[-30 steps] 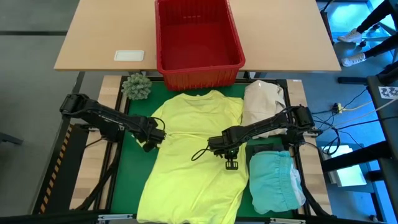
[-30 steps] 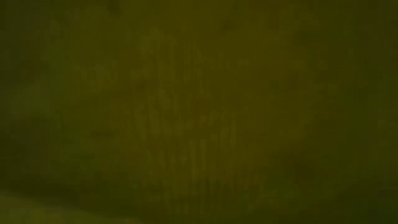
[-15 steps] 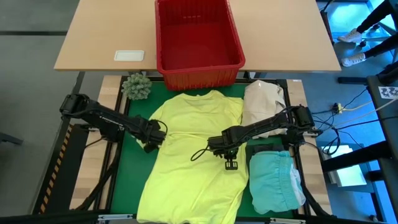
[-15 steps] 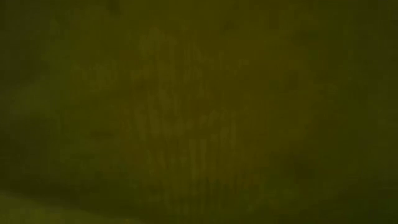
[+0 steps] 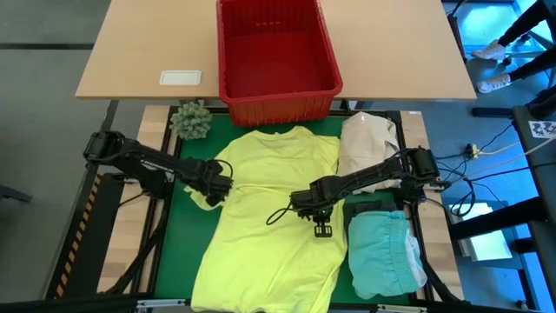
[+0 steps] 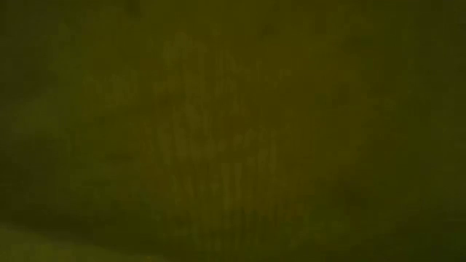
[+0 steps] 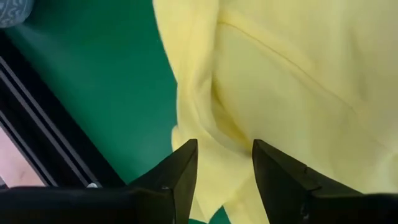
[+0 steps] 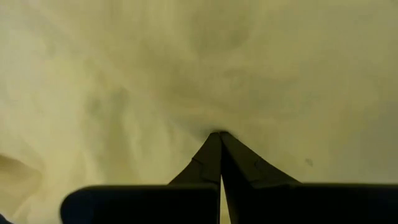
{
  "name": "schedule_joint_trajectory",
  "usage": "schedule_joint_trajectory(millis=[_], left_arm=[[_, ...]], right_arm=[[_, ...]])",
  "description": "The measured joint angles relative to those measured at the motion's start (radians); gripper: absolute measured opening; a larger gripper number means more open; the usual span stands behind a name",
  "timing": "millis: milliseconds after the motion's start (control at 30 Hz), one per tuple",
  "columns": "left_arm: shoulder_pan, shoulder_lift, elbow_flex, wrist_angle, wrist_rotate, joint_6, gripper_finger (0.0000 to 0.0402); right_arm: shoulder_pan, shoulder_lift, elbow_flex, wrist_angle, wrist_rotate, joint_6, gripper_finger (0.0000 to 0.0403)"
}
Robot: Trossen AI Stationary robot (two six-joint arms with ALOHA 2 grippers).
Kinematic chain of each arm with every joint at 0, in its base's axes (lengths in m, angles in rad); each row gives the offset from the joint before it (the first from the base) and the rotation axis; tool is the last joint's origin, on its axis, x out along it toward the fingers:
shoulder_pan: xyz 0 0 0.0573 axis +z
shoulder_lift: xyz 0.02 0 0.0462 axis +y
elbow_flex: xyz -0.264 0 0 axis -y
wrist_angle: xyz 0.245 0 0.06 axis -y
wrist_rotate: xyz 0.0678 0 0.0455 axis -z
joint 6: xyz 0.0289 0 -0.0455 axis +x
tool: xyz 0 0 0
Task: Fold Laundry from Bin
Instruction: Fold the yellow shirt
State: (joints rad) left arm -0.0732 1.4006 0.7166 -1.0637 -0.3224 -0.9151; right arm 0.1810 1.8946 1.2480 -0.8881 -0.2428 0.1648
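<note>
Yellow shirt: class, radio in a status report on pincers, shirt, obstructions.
Left pincer open over sleeve edge. Right pincer shut, pressing mid-shirt. Yellow shirt flat on green mat. Nothing blocking.

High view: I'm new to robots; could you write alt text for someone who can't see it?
A bright yellow shirt lies spread on a green mat, with the left gripper at its sleeve and the shut right gripper pressing its middle. Behind stands an empty red bin; folded turquoise and cream cloths lie to the right.
</note>
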Motion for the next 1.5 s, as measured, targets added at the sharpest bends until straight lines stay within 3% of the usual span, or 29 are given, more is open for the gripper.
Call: schedule_joint_trajectory(millis=[300, 567, 933, 1133, 1500], left_arm=[[0.047, 0.0, 0.0, -0.007, 0.001, -0.021, 0.0148], [0.07, 0.0, 0.0, -0.123, -0.009, -0.041, 0.0147], [0.067, 0.0, 0.0, -0.005, 0.054, -0.022, 0.0147], [0.067, 0.0, 0.0, -0.031, 0.055, -0.018, 0.0146], [0.07, 0.0, -0.006, -0.057, 0.048, -0.001, 0.0104]], right_arm=[[0.0, 0.0, 0.0, 0.0, 0.0, 0.001, 0.0003], [0.0, 0.0, 0.0, 0.0, 0.0, 0.001, 0.0003], [0.0, 0.0, 0.0, 0.007, 0.0, 0.001, 0.0003], [0.0, 0.0, 0.0, 0.007, 0.0, 0.001, 0.0003], [0.0, 0.0, 0.0, 0.007, 0.0, 0.001, 0.0003]])
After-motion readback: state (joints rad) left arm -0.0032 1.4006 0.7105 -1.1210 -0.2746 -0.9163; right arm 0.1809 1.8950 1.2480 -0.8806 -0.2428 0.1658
